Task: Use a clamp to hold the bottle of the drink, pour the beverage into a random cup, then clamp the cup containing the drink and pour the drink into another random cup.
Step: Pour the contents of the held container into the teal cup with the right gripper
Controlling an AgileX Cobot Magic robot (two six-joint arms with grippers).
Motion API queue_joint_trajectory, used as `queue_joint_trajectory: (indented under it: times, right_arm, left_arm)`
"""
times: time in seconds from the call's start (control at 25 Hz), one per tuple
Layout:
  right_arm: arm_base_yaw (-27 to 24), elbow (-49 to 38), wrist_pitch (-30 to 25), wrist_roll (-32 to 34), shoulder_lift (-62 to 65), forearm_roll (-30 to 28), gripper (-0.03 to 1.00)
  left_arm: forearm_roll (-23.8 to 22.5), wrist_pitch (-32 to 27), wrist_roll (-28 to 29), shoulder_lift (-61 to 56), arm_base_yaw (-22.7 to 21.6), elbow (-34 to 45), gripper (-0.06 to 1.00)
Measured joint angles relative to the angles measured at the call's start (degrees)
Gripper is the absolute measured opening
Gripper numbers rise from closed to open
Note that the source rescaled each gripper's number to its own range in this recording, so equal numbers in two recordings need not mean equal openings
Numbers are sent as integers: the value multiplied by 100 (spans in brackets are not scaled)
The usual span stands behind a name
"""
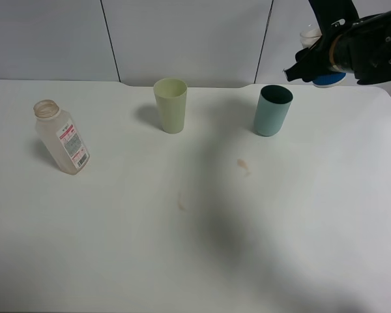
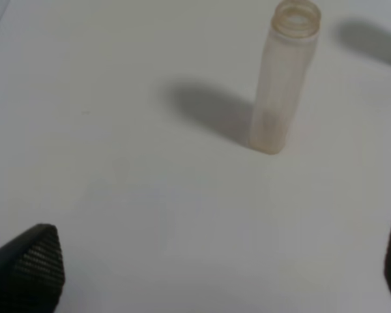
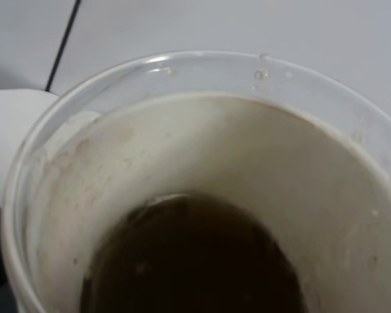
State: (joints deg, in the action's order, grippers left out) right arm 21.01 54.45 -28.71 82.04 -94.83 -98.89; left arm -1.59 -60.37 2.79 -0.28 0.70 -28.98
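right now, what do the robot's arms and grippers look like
The right arm is bulky and black, with a brownish ring behind the black right gripper. The left gripper shows only two black fingertips with a cross-hatched texture.

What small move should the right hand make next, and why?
Probably carry the short blue-banded, white-rimmed cup over the teal plastic tumbler before tipping: the right hand holds it raised off to the tumbler's side, brown liquid inside.

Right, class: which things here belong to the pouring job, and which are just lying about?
Job: bottle, blue-banded cup, brown drink in it, teal tumbler.
Lying about: pale green tumbler, brown drips on the table.
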Motion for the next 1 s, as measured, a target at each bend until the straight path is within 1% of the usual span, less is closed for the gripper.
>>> queue_joint_trajectory:
  times: [0.2,0.32,0.6,0.72,0.8,0.88,0.92,1.0]
  right_arm:
    - [193,15,-105,40,-43,0,0]
    - [204,64,-218,47,-186,0,0]
    - [268,412,-248,47,-462,1,0]
    - [268,430,-249,35,-489,-3,0]
    - [268,430,-249,-83,-489,-3,0]
    - [268,430,-249,-333,-489,-3,0]
    - [268,430,-249,-333,-489,-3,0]
    - [268,430,-254,-624,-489,-3,0]
  left_arm:
    - [0,0,0,0,0,0,100]
    - [0,0,0,0,0,0,100]
    - [0,0,0,0,0,0,100]
    - [0,0,0,0,0,0,100]
    - [0,0,0,0,0,0,100]
    - [0,0,0,0,0,0,100]
    - [0,0,0,0,0,0,100]
    - [0,0,0,0,0,0,100]
